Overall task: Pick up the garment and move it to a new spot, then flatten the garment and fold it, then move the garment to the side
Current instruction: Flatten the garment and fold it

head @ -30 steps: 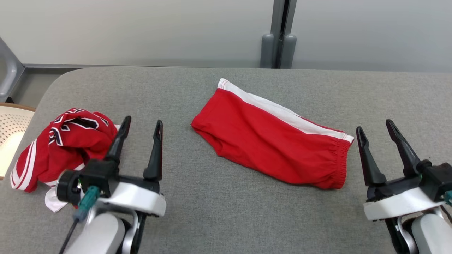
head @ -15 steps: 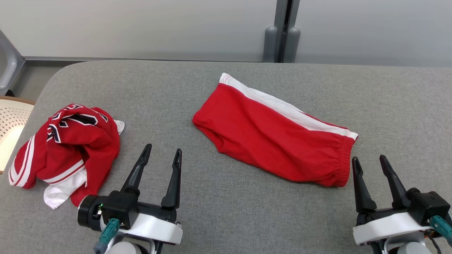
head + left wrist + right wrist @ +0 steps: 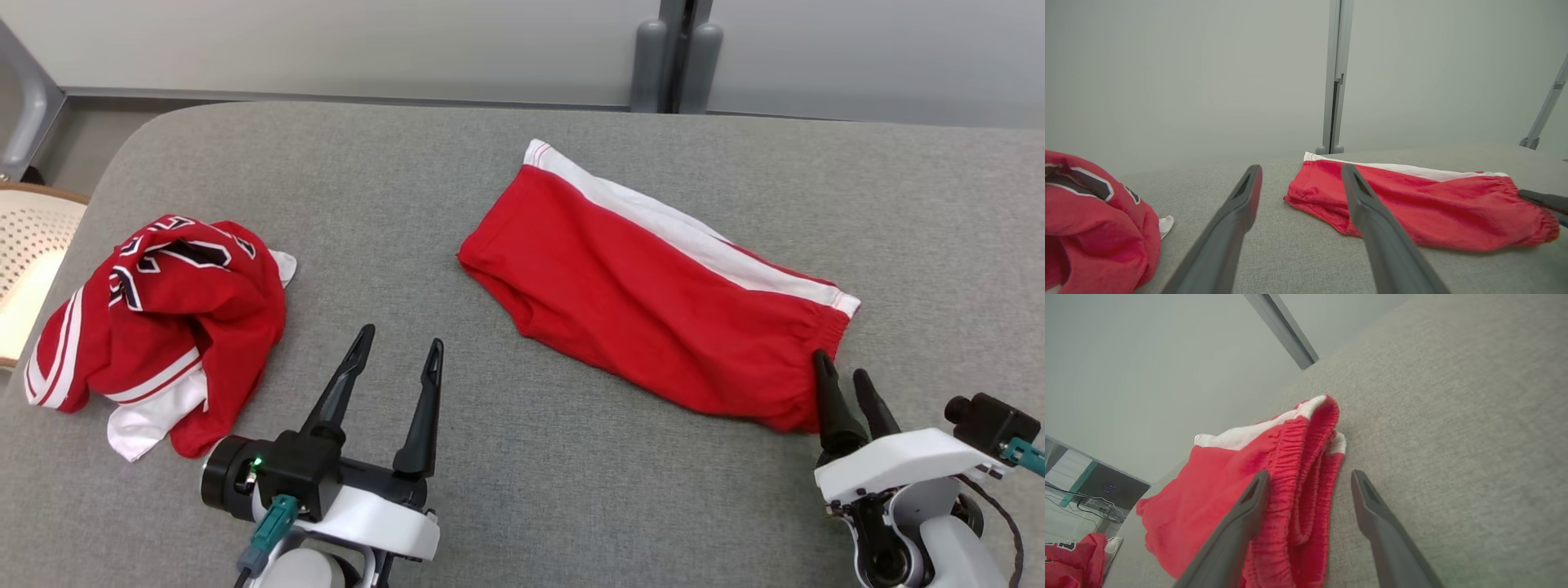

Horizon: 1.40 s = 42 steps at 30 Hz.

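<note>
Risks: my right gripper (image 3: 839,365) has its fingers apart, straddling the elastic waistband (image 3: 1300,457) of the red shorts (image 3: 645,302); contact unclear. If I close here I may pinch only the top layer, so the fold opens on the lift. A tip could also dig into the grey bench (image 3: 522,506) padding and drag. Pulling from one end would likely skew the fold. My left gripper (image 3: 402,336), fingers spread and empty, is over the bench near its front edge, between the shorts and a crumpled red jersey (image 3: 163,318) by the left edge. Shorts: mid-bench, diagonal, folded flat in layers, white stripe along the far side, lightly wrinkled.
</note>
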{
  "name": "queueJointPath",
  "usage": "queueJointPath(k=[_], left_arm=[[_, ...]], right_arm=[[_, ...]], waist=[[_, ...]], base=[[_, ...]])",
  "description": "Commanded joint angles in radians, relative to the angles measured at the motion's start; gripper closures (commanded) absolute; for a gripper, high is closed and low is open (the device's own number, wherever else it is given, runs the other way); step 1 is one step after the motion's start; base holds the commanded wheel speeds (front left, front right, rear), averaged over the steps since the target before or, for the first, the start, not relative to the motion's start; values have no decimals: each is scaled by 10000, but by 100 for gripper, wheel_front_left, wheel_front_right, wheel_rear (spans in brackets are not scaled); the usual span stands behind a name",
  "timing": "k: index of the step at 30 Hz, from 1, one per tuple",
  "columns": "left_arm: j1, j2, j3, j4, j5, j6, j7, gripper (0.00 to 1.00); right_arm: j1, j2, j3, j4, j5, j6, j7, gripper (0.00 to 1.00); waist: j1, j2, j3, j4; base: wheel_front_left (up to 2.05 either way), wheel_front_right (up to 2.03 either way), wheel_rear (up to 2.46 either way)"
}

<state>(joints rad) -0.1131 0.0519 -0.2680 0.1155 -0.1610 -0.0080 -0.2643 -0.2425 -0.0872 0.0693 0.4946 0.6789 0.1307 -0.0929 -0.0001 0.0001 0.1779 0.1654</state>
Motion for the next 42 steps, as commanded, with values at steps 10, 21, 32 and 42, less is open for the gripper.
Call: queueJointPath(k=[10,21,32,42], left_arm=[[-390,4,-266,3,-259,160,1,0],[-506,5,-372,56,-374,271,1,0],[-474,3,-380,183,-457,233,1,0],[-759,5,-598,200,-469,207,1,0]], right_arm=[[-894,316,-72,1632,1979,30,1981,0],[-1064,181,740,1342,2740,24,2476,100],[-1189,-1745,1363,769,1575,1,1487,100],[-2008,-4910,3357,432,173,-1,1998,100]], waist=[[1,-1,320,375],[1,-1,311,275],[1,-1,218,65],[1,-1,488,-62]], base=[[0,0,0],[0,0,0],[0,0,0],[0,0,0]])
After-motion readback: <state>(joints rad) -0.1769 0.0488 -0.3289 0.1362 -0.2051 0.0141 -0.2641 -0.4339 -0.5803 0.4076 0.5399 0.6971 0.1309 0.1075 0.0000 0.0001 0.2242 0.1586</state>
